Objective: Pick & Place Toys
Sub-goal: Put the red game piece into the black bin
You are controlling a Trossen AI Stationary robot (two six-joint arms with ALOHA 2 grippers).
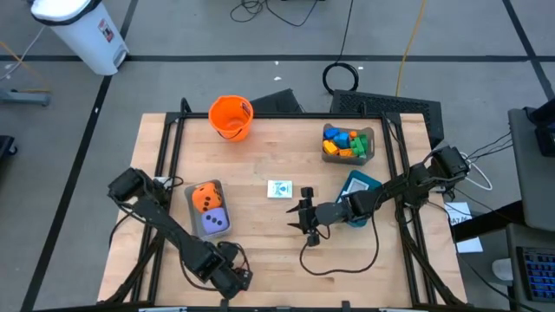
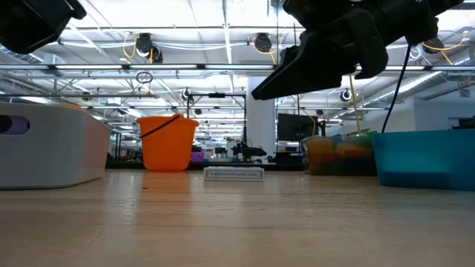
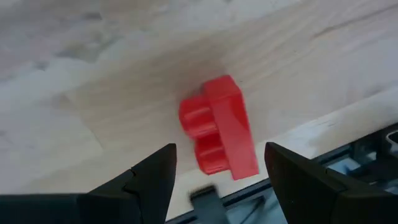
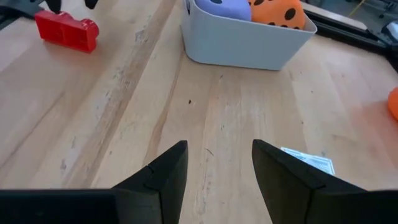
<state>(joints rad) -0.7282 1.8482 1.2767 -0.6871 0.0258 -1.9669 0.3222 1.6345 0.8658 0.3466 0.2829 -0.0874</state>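
Hovering over red block (image 3: 221, 127), left gripper (image 3: 221, 168) open, jaws either side, block not yet gripped; block lies on table (image 1: 260, 234) near front edge. Right gripper (image 1: 305, 217) open, empty, above table centre near white card (image 1: 279, 189). Done, by look: two dice (image 1: 209, 210) in grey bin (image 1: 186, 208), coloured blocks (image 1: 343, 143) in clear bin (image 1: 371, 143). Left: red block, card. Teal bin (image 1: 360, 184) mostly hidden under right arm, contents unclear. Bucket (image 1: 231, 117) contents unclear. Red block barely visible in high view.
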